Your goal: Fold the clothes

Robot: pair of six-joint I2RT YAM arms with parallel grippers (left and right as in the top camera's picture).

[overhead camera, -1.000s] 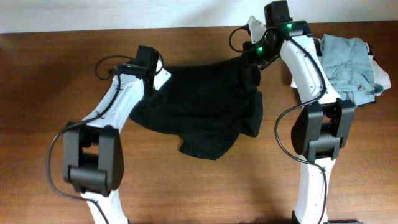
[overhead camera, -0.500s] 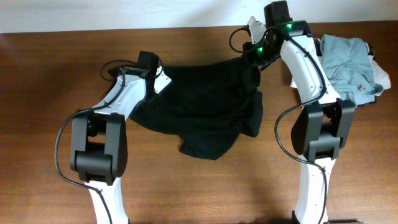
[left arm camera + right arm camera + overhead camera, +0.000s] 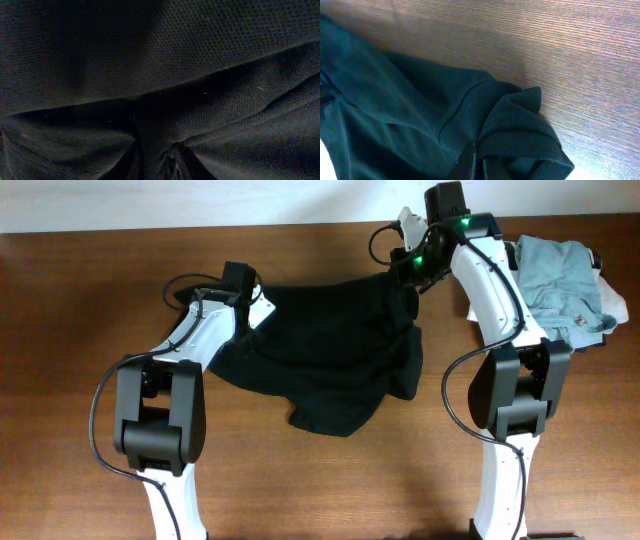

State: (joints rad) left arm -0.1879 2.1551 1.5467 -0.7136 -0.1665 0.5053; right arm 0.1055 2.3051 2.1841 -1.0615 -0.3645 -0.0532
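Observation:
The clothes [image 3: 330, 350], a black top, lie crumpled across the middle of the wooden table, stretched between both arms. At the top's back left corner my left gripper [image 3: 248, 308] sits pressed into it. The left wrist view is filled with black mesh fabric [image 3: 160, 60] whose folds gather to a pinch at my left gripper [image 3: 160, 167], closing on it. My right gripper [image 3: 403, 272] holds the back right corner, lifted slightly. In the right wrist view my right gripper [image 3: 474, 167] is shut on the fabric beside a ribbed cuff [image 3: 515, 135].
A light grey-blue garment [image 3: 560, 275] lies heaped at the back right, over a white one [image 3: 612, 305], close to the right arm. Bare wood table [image 3: 80, 300] spreads left and front. The table's back edge meets a white wall.
My left gripper has shifted a little toward the top's back left corner and its jaws are closing onto the fabric. The right arm and its grip have not moved.

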